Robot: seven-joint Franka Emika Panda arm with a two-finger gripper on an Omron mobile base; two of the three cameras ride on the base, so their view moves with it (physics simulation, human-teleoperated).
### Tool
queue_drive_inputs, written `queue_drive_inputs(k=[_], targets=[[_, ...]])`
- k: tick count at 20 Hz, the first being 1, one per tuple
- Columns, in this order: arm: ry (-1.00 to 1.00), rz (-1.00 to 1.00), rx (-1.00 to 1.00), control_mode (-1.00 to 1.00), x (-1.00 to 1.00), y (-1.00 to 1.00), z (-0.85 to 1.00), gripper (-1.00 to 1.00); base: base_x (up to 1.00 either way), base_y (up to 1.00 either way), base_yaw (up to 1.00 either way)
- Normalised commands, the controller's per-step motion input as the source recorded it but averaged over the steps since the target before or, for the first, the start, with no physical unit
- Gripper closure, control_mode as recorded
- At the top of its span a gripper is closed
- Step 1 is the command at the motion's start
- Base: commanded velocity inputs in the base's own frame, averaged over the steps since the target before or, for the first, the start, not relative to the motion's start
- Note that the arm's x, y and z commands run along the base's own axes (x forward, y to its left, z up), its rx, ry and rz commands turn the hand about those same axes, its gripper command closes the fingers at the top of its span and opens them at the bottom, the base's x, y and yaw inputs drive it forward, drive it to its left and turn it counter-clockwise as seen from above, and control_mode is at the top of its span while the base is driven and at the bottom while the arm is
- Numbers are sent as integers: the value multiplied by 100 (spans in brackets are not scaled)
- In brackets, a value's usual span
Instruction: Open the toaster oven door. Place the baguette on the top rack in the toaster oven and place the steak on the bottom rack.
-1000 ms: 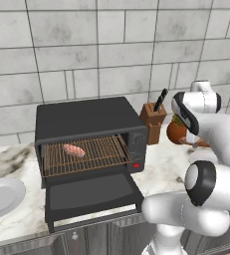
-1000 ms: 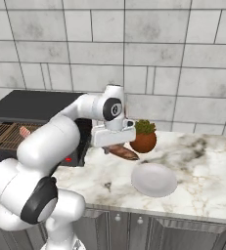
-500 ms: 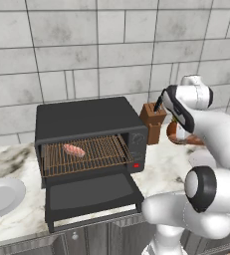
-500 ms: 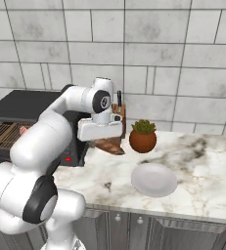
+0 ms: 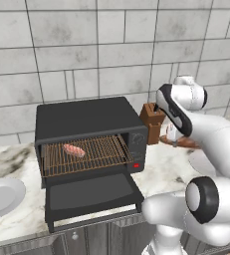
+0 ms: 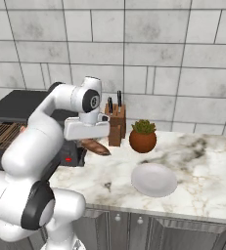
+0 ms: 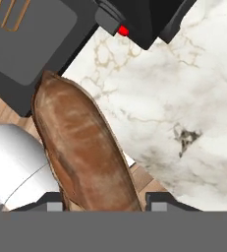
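The black toaster oven (image 5: 86, 119) stands on the marble counter with its door (image 5: 89, 191) folded down flat in front. The pink steak (image 5: 74, 149) lies on a copper wire rack inside. The brown baguette (image 6: 96, 146) hangs above the counter just right of the oven's control panel, and my gripper (image 6: 87, 141) is shut on it. In the hand view the baguette (image 7: 85, 147) runs up between the fingertips (image 7: 159, 206), with the oven's red light (image 7: 122, 31) and the open door's edge ahead.
A wooden knife block (image 6: 115, 122) stands against the tiled wall right of the oven, with a potted plant (image 6: 143, 137) beside it. One white plate (image 6: 153, 179) lies on the counter to the right. Another plate (image 5: 2, 196) lies left of the oven.
The arm has swung left with the baguette, from beside the potted plant past the knife block to the oven's right side. The steak and the door have not moved.
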Motion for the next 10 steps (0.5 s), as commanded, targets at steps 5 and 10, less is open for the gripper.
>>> queue_drive_inputs(k=[5, 10], targets=[[0, 0, 0, -100, -17, 47, 0, 100, 0, 0, 0], [0, 1, 0, -100, -4, 53, 0, 100, 0, 0, 0]])
